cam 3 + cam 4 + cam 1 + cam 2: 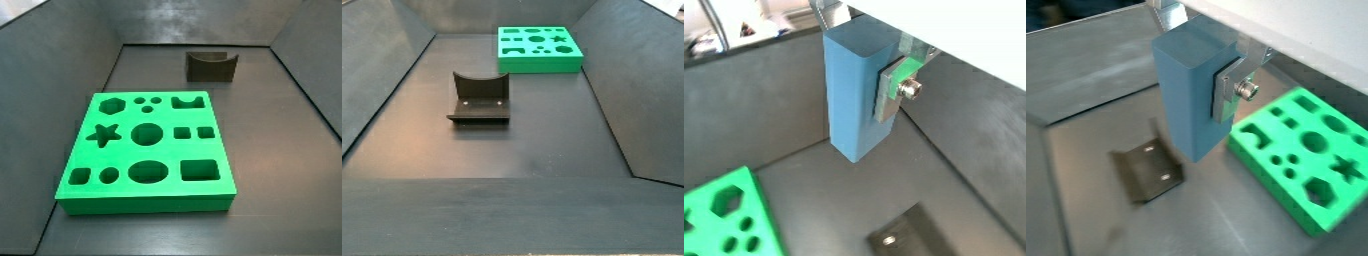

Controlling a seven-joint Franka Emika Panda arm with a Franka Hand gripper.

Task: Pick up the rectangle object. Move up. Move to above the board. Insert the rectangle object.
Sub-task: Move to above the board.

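Your gripper (871, 85) is out of both side views; only the wrist views show it. Its jaws are pinching the rectangle object (855, 95), one silver finger (895, 88) with a screw pressed flat against the block's side. You can see the same hold in the other wrist picture, gripper (1207, 88) on the rectangle object (1189, 90), finger (1231, 88) on its flank; the opposite finger is hidden behind the block.

The block's long axis runs straight out from between the jaws, along the fingers, with its free end pointing toward the dark floor and clear of it. Its faces are plain blue, with no label or writing you could read.

Off to one side of the jaws and lower lies the board (1300, 150), flat on the floor, cut-outs facing up; in a wrist view only its corner (731, 215) shows. The fixture (1149, 170) stands below and to the other side of the held block. In both side views the board (147, 150) and fixture (210, 64) sit well apart, with nothing between them.
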